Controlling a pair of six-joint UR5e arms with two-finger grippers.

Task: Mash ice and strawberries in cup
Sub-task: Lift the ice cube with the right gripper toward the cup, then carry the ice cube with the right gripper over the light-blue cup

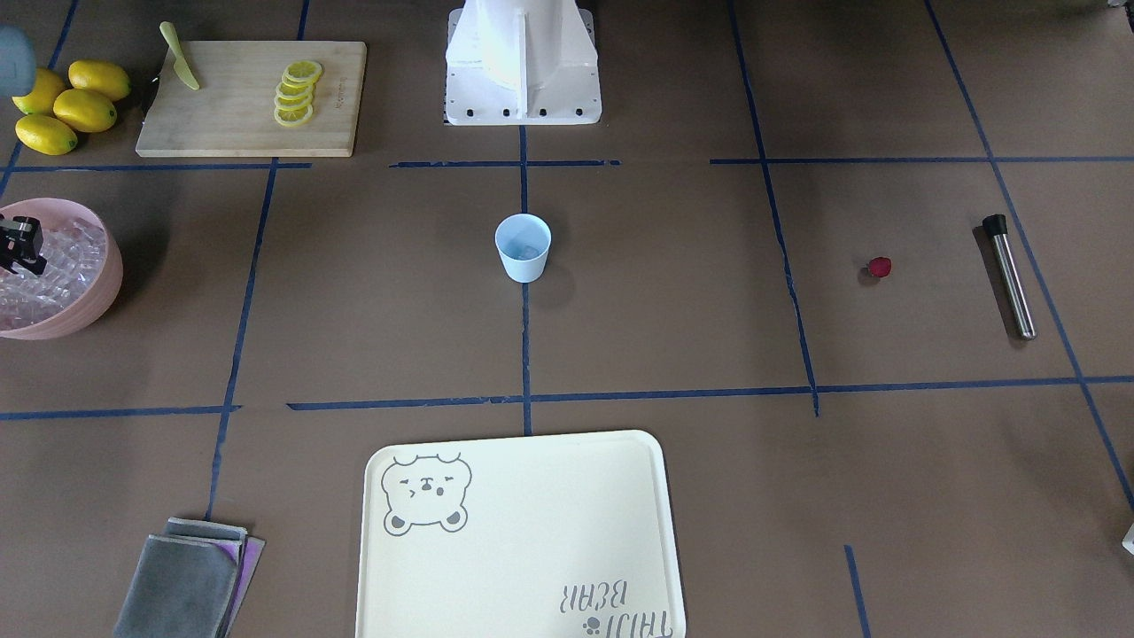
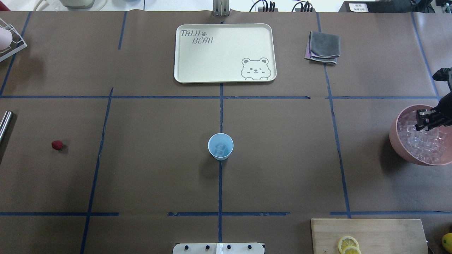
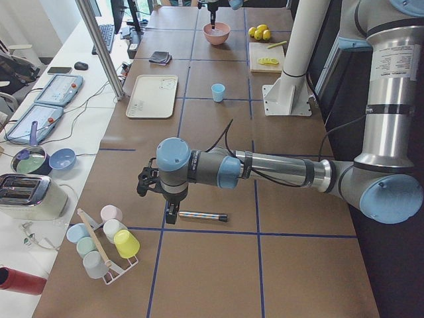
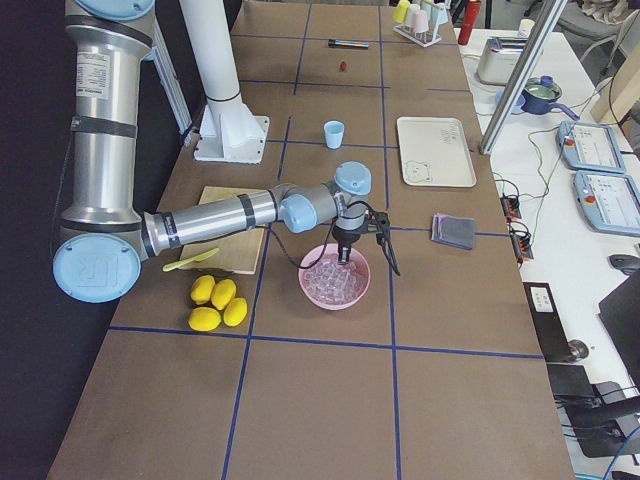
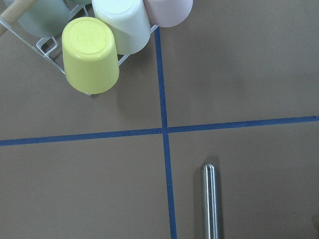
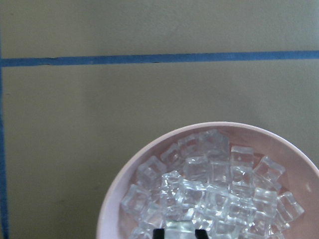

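Brown paper ruled with blue tape lines covers the table (image 2: 159, 169). At the far left, the left arm hangs its tool (image 3: 169, 211) over a steel rod (image 2: 5, 121) lying flat, near a rack of upturned cups (image 5: 90, 56); I cannot tell whether this tool is spread or pressed together. Just right of the rod, a single dark red strawberry (image 2: 57, 145) sits alone on the paper, well apart from everything else. In the middle, the pale blue cup (image 2: 220, 146) stands upright on a tape line, with at least one clear cube in it. Beyond it lie a cream tray (image 2: 197, 70) printed with a bear and, further right, a stack of folded grey cloths (image 2: 323, 47). At the far right, a pink bowl (image 2: 395, 135) is heaped with the ice (image 2: 422, 144). The right tool (image 6: 179, 232) is down at the heap, its two dark fingertips (image 6: 158, 232) a little apart with a cube between them; whether they pinch it I cannot tell. Nearest the robot on that side, a wooden board (image 2: 381, 233) carries lemon slices (image 2: 348, 244).
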